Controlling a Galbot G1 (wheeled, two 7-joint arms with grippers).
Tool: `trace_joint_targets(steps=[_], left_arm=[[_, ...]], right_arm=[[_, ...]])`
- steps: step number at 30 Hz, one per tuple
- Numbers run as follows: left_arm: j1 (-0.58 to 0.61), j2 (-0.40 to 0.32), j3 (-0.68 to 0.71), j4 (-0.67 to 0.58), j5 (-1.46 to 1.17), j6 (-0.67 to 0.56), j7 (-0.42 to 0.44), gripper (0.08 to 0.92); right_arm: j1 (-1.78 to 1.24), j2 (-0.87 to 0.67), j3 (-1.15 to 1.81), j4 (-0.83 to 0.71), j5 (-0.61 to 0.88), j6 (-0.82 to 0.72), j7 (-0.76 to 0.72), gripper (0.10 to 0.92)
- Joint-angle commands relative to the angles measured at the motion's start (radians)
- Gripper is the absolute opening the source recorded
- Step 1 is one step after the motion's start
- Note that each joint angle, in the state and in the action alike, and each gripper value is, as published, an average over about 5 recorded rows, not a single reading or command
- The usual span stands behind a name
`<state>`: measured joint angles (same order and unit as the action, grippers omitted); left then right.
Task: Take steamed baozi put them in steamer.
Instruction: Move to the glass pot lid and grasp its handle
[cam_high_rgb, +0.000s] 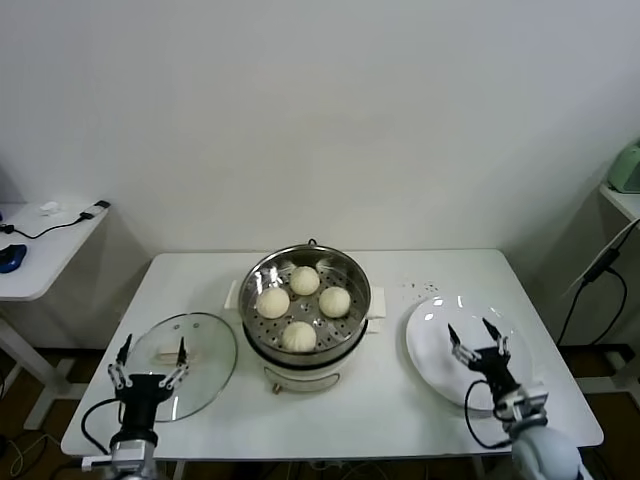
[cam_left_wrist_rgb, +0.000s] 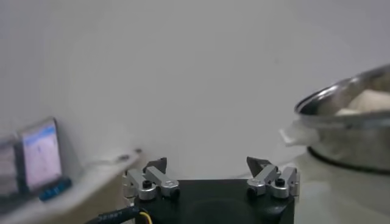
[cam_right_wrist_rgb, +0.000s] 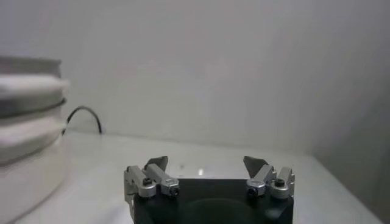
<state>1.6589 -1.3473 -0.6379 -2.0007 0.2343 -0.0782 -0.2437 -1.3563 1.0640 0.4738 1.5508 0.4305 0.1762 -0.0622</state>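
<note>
Seeing four baozi (cam_high_rgb: 302, 306) seated in steamer (cam_high_rgb: 258, 276); I park left end effector (cam_high_rgb: 149, 374) and right end effector (cam_high_rgb: 478, 348) spread apart, empty, above tabletop (cam_high_rgb: 400, 410), clear of pot.

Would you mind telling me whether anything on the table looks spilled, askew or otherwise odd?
Dark specks are scattered behind the plate: four baozi sit in the steamer, glass lid lies flat beside it, white plate is bare.

Plain white wall (cam_high_rgb: 320, 110); white table (cam_high_rgb: 440, 270)

Glass lid (cam_high_rgb: 185, 360), white plate (cam_high_rgb: 440, 330), table (cam_high_rgb: 400, 270)
</note>
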Motion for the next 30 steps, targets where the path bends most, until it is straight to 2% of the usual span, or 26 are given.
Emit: trace_joint_targets(steps=[1, 6, 10, 20, 30], left_arm=[[-0.017, 0.080, -0.012, 0.144, 0.604, -0.046, -0.160, 0.823], [-0.068, 0.140, 0.016, 0.337, 0.835, 0.040, -0.188, 0.823], [-0.113, 0.139, 0.033, 0.439, 0.953, 0.070, -0.190, 0.823], [-0.175, 0.090, 0.044, 0.488, 1.054, 0.142, -0.198, 0.823], [-0.246, 0.080, 0.067, 0.520, 1.086, 0.184, -0.180, 0.823]], right_arm=[[-0.100, 0.115, 0.073, 0.048, -0.105, 0.008, 0.033, 0.823], [-0.091, 0.127, 0.065, 0.070, -0.111, -0.009, 0.040, 0.823], [-0.087, 0.133, 0.063, 0.088, -0.114, -0.018, 0.046, 0.823], [-0.077, 0.137, 0.063, 0.107, -0.117, -0.033, 0.057, 0.823], [-0.064, 0.126, 0.063, 0.100, -0.115, -0.041, 0.057, 0.823]])
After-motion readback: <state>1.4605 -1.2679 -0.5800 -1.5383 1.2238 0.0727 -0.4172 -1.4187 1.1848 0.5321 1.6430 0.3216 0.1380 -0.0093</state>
